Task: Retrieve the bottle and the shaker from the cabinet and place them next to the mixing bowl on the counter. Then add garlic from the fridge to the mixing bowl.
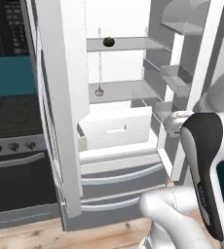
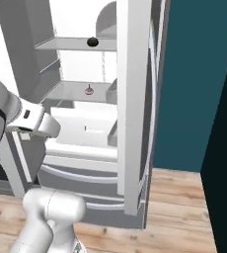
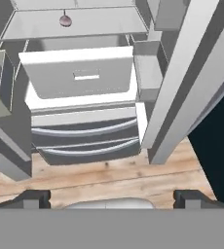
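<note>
Left base view: fridge (image 1: pixel 60 97) stands open, doors swung wide, white drawer (image 1: pixel 115 127) shut low. Gripper (image 3: pixel 112 197) hangs near, fingers spread wide, empty. Small bulb, likely the garlic (image 1: pixel 99 91), rests on the middle shelf. Recommend lowering the hand level with that shelf before reaching in

glossy white rounded arm (image 1: pixel 182 214); dark joint panels; grey cuffs
</note>
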Available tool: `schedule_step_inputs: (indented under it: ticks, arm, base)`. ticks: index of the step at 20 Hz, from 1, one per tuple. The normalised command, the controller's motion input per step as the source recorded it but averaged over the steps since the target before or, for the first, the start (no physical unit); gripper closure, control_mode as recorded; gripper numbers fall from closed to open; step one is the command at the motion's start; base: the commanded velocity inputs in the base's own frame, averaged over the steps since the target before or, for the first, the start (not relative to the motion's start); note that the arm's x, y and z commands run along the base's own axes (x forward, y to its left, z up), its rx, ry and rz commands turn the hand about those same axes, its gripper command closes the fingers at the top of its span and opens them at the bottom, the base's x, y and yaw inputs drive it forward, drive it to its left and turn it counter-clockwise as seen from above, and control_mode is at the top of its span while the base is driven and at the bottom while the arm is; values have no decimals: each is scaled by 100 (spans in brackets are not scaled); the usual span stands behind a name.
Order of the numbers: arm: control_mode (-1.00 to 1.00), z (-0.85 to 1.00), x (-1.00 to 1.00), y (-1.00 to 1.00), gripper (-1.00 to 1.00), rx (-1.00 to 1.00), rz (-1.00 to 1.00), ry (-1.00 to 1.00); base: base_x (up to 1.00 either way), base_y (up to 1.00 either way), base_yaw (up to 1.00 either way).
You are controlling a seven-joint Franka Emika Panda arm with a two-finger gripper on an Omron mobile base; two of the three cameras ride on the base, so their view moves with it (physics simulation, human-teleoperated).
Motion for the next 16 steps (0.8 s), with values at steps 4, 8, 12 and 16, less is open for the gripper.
schedule_step_inputs:
  ticks: [4,8,12,16]
  arm:
    - [100,0,0,0,-100,0,0,0]
    - [100,0,0,0,-100,0,0,0]
    - [100,0,0,0,-100,0,0,0]
    - [100,0,0,0,-100,0,0,0]
  base:
    - [48,-14,35]
    - [70,-25,14]
    - [67,-16,2]
    - [69,0,0]
